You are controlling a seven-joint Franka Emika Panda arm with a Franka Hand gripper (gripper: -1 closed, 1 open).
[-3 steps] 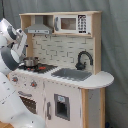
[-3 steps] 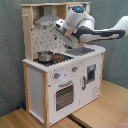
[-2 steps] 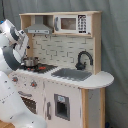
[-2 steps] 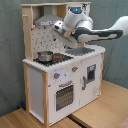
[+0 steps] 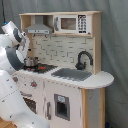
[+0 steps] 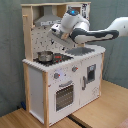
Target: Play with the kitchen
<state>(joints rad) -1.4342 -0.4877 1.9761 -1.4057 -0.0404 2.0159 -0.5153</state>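
Note:
The kitchen (image 5: 65,95) is a white and light-wood toy with a dotted backboard (image 5: 57,50), a grey hood (image 5: 40,29) and a microwave (image 5: 72,23). A small metal pot (image 5: 31,62) stands on the red-ringed black hob (image 5: 42,67). To the right of the hob are the grey sink (image 5: 72,74) and the black tap (image 5: 82,60). My gripper (image 6: 57,32) hangs in front of the hood, above and in front of the pot (image 6: 45,56), not touching it. In the first exterior view the gripper (image 5: 23,47) shows at the kitchen's left end. The oven door (image 6: 64,95) is closed below the knobs (image 6: 56,76).
A grey curtain (image 5: 115,50) hangs behind the kitchen. The kitchen stands on a wooden table (image 6: 95,112). My white arm (image 6: 100,35) reaches over the sink (image 6: 82,50) from the second exterior view's right, and its base (image 5: 10,100) fills the first exterior view's lower left.
My wrist has edged slightly toward the second exterior view's left, further over the hob. The pot and the kitchen have not moved.

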